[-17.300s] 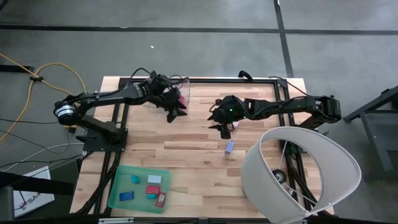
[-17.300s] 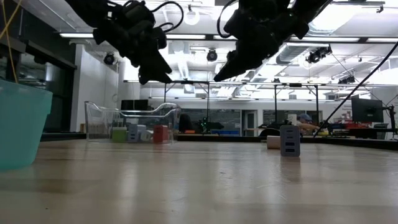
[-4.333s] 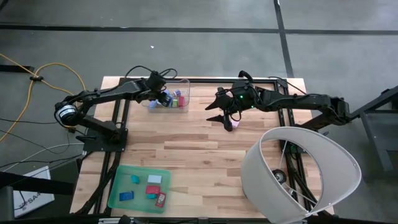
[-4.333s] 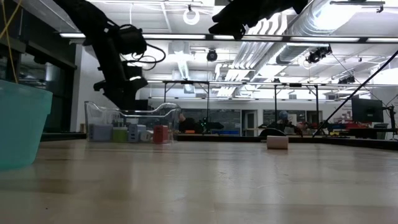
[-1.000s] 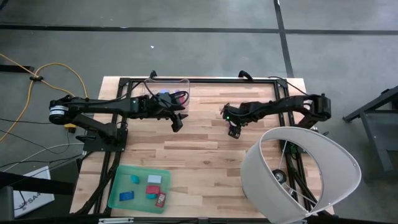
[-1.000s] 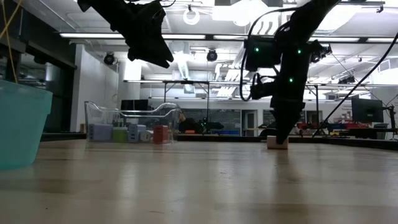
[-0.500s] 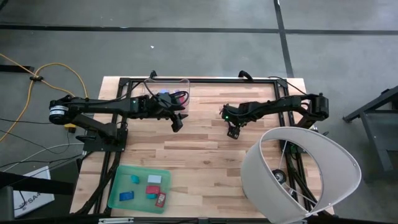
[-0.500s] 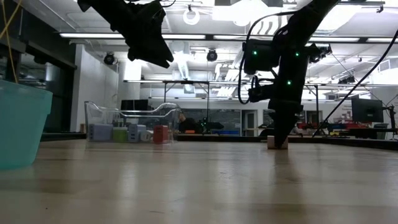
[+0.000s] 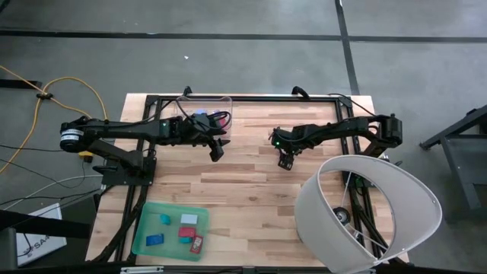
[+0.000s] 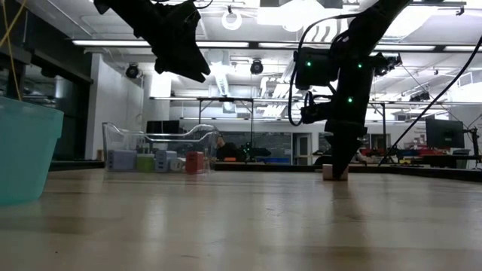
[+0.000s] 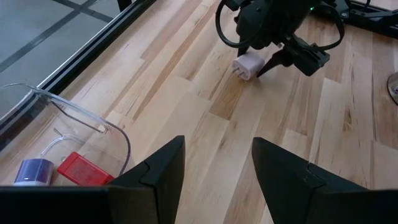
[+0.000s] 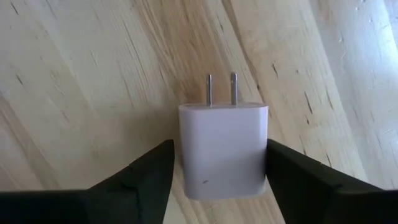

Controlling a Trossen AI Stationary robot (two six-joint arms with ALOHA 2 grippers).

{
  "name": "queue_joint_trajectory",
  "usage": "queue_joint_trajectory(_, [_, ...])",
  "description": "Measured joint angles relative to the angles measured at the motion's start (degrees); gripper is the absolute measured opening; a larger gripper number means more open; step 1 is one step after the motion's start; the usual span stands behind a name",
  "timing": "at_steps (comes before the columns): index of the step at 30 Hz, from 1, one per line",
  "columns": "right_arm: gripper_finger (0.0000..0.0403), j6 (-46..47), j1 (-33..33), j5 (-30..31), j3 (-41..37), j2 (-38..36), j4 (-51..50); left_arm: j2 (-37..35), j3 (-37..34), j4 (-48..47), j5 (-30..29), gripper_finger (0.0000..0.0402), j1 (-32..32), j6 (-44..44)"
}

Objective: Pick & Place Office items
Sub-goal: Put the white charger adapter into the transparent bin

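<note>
Charger (image 12: 222,149), a white plug block with two prongs, lies on the table (image 9: 243,183) right of middle, between the right gripper's (image 12: 217,171) fingers, which flank it closely; whether they press it I cannot tell. In the low view that gripper (image 10: 337,172) reaches down to the block. The left gripper (image 11: 214,168) hangs above the table beside the clear bin (image 9: 204,114), fingers apart, empty. More small pieces lie in the bin and on the green tray (image 9: 144,228).

Light: bright ceiling strips (image 10: 248,44) glare in the low view.
Arms: backlit, near-black silhouettes there.
Table (image 10: 241,226): soft sheen, foreground blurred.
High view: even, weak shadows.
Right wrist view: sharp close-up.
</note>
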Motion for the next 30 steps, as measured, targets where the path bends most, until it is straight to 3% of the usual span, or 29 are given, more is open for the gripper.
queue_joint_trajectory(10, [0.0195, 0.0, 0.0, 0.0, 0.0, 0.0, 0.0, 0.0, 0.0, 0.0, 0.0, 0.0179, 0.0, 0.0])
queue_joint_trajectory(23, [0.0187, 0.0, 0.0, -0.1, 0.0, 0.0, 0.0, 0.0, 0.0, 0.0, 0.0, 0.0179, 0.0, 0.0])
queue_joint_trajectory(30, [0.0186, 0.0, 0.0, -5.0, 0.0, -0.1, 2.2, 0.0, 0.0, 0.0, 0.0, 0.0179, 0.0, 0.0])
